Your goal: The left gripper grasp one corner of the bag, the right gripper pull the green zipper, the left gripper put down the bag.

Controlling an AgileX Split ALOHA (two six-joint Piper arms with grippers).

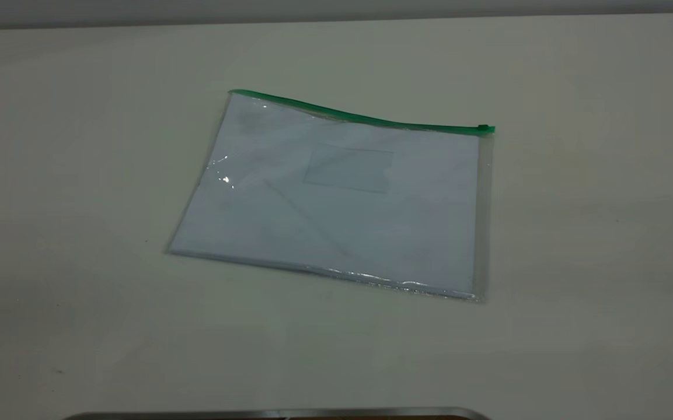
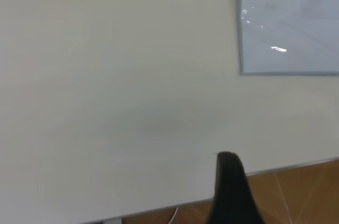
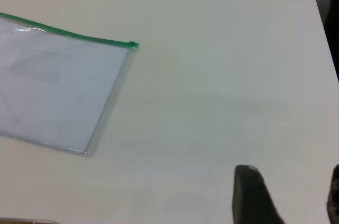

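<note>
1. Pale and matte, the bench (image 1: pixel 575 245) carries the whole scene; a strip of brown floor shows past its edge in the left wrist view.

2. Of the left tool (image 2: pixel 229 192) only one dark finger shows, hanging near the bench edge, so I cannot tell whether it stands apart or together. It holds nothing.

3. The right tool (image 3: pixel 288 197) shows two dark fingers with a clear gap of bare bench between them: it stands apart and holds nothing.

4. The bag (image 1: pixel 336 198), clear plastic with white paper inside, lies flat on the bench between the two arms, well apart from both tools. Its near left corner is the part closest to the left tool; its right side edge is the part closest to the right tool.

5. The green zipper (image 1: pixel 359 116) runs along the bag's far edge, and its slider (image 1: pixel 486 128) sits at the right end, on the right tool's side.

6. Stage, as a judgement: the bag is down and free of both tools, which fits either a bag waiting for its corner to be taken, or one already zipped and laid down. I cannot make out whether the track is sealed, so the slider's place alone does not settle it.
</note>
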